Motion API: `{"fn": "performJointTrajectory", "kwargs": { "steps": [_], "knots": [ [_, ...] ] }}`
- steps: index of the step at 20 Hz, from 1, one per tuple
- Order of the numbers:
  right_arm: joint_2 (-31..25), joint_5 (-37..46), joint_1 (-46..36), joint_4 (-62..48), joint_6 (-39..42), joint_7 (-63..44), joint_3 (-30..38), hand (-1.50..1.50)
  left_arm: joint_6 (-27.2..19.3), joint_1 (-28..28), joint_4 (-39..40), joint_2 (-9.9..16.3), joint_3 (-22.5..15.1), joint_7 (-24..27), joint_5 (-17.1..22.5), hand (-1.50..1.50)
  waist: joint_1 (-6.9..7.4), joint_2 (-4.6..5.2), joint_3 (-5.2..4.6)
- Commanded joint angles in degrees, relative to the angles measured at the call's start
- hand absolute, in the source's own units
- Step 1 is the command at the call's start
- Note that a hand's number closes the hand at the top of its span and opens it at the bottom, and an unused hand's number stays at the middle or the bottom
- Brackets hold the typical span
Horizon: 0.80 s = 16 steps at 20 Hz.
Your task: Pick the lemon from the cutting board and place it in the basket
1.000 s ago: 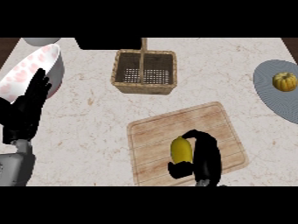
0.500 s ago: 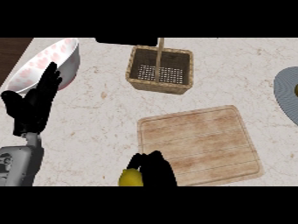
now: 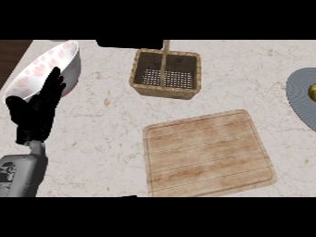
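Bare pale wooden cutting board (image 3: 208, 155) lay lower right; no lemon or right hand showed.
Black left hand (image 3: 37, 111), fingers straight, rested left; unseen fruit might miss the square wicker basket (image 3: 166, 74).

Right hand and the lemon it carried gone from view past the near edge, cutting board (image 3: 208, 155) now bare, whole scene shifted so the basket (image 3: 166, 74) sits nearer the middle, plate (image 3: 309, 107) pushed toward the right edge
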<state>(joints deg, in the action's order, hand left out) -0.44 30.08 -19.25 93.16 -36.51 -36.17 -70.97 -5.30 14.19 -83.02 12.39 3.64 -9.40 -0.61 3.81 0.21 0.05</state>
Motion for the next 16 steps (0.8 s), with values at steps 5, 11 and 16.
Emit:
{"fn": "performJointTrajectory", "kwargs": {
  "steps": [5,11,16],
  "knots": [
    [0.38,3.13,-13.65,8.33,-5.69,-11.22,1.04,1.50,0.14,-1.55,1.72,0.86,1.56,1.18,0.13,0.00,-1.79,-0.69,-0.23],
    [0.40,1.46,-28.45,9.30,-2.27,-24.94,10.51,1.50,-0.21,0.60,-0.09,0.52,0.99,-1.76,0.16,0.00,-1.86,-0.90,-0.24],
    [0.42,-2.16,-39.80,5.85,-7.10,-30.84,20.39,1.50,0.33,0.37,0.69,1.34,1.51,-1.75,0.13,0.00,-1.45,-0.71,-0.23]
  ]
}}
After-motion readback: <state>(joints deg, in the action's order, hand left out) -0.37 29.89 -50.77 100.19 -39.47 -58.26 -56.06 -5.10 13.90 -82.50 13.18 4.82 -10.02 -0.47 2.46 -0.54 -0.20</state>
